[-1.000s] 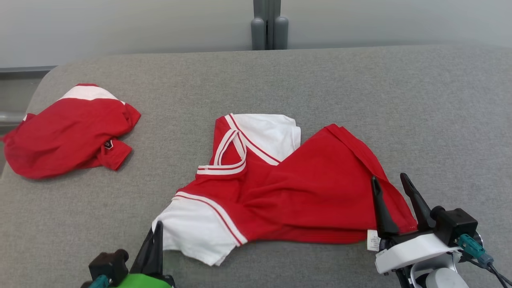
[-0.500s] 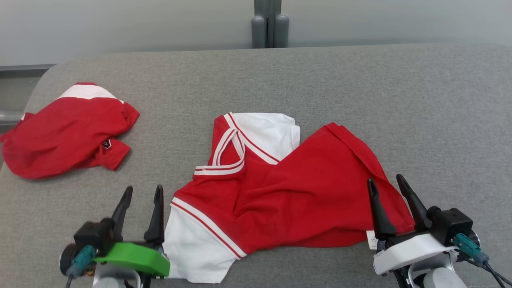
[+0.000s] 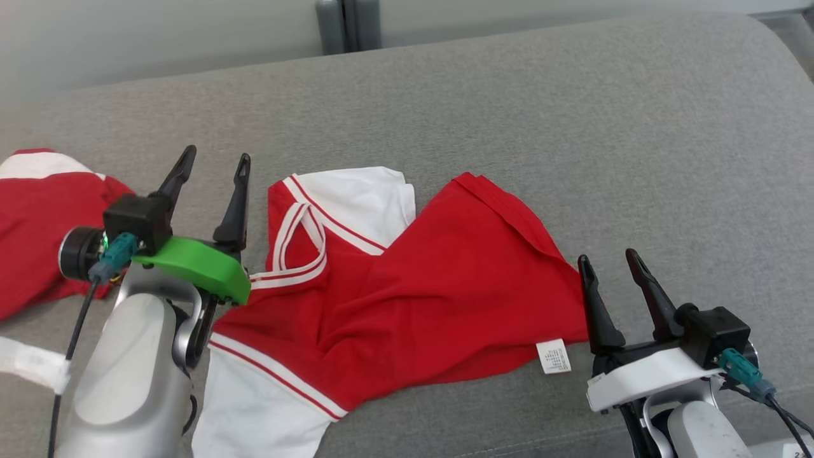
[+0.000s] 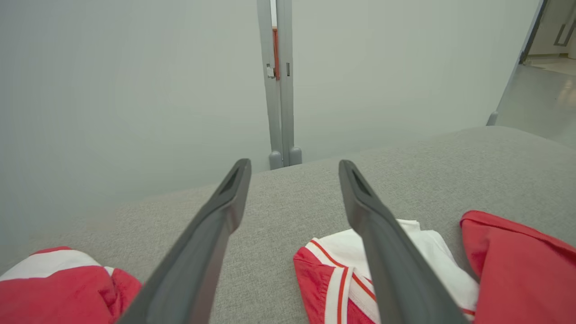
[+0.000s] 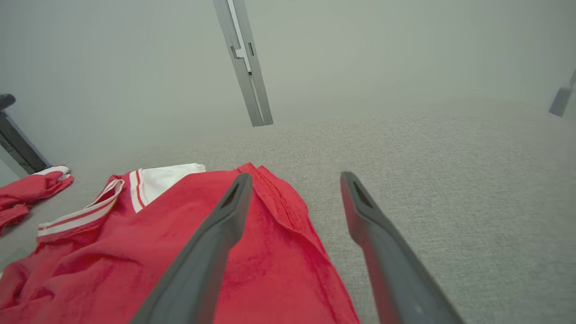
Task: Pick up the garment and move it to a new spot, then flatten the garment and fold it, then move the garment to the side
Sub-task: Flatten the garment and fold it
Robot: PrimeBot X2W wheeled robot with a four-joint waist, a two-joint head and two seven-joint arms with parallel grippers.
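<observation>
The garment point(image 3: 407, 280) is a red shirt with white sleeves and a striped white V-collar, lying rumpled across the middle of the grey surface point(image 3: 572, 127). It also shows in the left wrist view point(image 4: 508, 265) and the right wrist view point(image 5: 180, 252). My left gripper point(image 3: 215, 164) hovers open just left of the collar, with nothing between its fingers. My right gripper point(image 3: 609, 262) stands open at the shirt's right hem, beside a white label point(image 3: 553, 356), and holds nothing.
A second red and white garment point(image 3: 32, 216) lies crumpled at the far left, also in the left wrist view point(image 4: 58, 288). A grey post point(image 3: 346, 25) stands behind the surface against a pale wall. The surface's rounded corner is at the upper right.
My left gripper has opened, let go of the white sleeve and risen to beside the collar. The camera has shifted right, so the whole scene sits further left.
</observation>
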